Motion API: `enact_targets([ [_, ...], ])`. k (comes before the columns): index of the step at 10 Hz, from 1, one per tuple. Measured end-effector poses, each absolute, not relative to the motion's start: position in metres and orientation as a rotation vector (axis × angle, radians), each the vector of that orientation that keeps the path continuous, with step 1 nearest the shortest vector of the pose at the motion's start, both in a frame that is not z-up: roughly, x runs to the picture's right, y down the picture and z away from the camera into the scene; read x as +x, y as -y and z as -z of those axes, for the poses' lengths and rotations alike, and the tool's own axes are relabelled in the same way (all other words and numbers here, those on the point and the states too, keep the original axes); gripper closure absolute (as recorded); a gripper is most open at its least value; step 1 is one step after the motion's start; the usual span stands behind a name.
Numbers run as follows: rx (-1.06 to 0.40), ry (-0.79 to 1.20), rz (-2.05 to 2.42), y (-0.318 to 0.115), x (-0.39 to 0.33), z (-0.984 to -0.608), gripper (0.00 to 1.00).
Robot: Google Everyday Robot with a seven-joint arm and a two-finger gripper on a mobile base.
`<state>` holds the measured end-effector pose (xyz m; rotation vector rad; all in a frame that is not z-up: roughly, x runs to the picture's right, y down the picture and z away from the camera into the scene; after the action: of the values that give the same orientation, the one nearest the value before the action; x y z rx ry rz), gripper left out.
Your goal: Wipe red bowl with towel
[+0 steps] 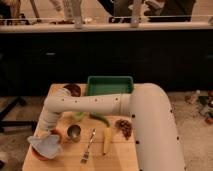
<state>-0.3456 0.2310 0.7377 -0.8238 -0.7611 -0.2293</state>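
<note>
Here, at the near left corner of the wooden table (67, 162), you see the gripper (48, 136) lowered over the red bowl (37, 154), with the towel (46, 146) between the two. The white arm (90, 103) reaches across from the right and bends down at the wrist. That posture suits pressing cloth into a dish from above, not picking something up from the side. The towel is pale blue and crumpled, and it lies spread over most of the bowl's mouth, probably so that any sweep of the wrist drags fabric across the inner surface. The gripper's lower end is buried in the folds, so you cannot tell whether its jaws are apart or clamped on the cloth. Of the bowl itself little shows — only a low red edge below the towel at the left and a small red patch at its upper right (the interior is wholly covered). It appears to sit flat on the table. Just beside it to the right stands a metal cup (74, 132), and a fork (88, 146) lies further right, both near enough that a wide wiping stroke could knock them. The green tray (110, 78) sits well apart at the far edge — out of the working area.
</note>
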Motion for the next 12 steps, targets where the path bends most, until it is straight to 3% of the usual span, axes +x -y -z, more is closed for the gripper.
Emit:
enact_targets([
  [6,-0.859,0.759,0.290,-0.251,-0.357,-0.728,1.00],
  [12,-0.848,0.713,0.233,-0.230,-0.335,-0.746,1.00],
])
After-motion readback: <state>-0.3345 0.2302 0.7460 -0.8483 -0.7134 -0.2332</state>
